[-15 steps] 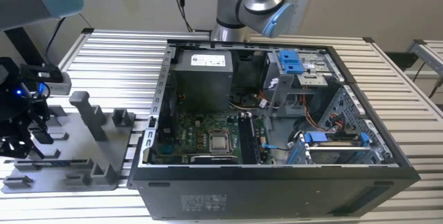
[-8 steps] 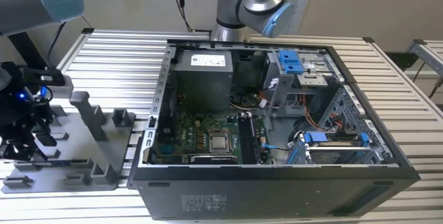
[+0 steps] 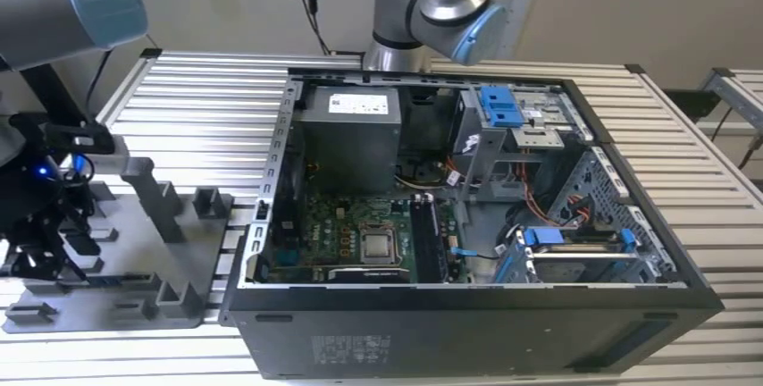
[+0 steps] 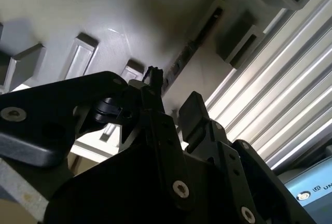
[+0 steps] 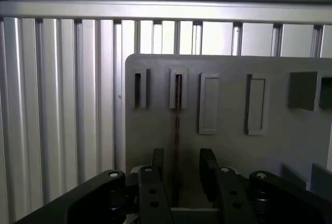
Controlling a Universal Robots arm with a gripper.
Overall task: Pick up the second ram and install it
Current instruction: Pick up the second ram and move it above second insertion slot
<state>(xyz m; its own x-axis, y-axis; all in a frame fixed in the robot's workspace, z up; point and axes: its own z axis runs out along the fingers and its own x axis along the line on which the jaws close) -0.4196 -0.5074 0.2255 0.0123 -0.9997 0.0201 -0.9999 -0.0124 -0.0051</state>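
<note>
Now, in the first wrist view, the gripper (image 5: 181, 164) hangs unclenched astride the ram (image 5: 177, 123), which stands edge-on in its holder (image 5: 228, 151), long axis running straight out between the fingers (image 5: 208, 164).

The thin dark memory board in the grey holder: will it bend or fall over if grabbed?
Probably stiff: the thin dark memory board looks dead straight edge-on. Likely light, being so slim. Out of the grey plastic holder it would probably tip, standing on a narrow edge.

Bright glare on slats (image 5: 155, 37), gripper (image 5: 181, 163) seemingly shadowed
</note>
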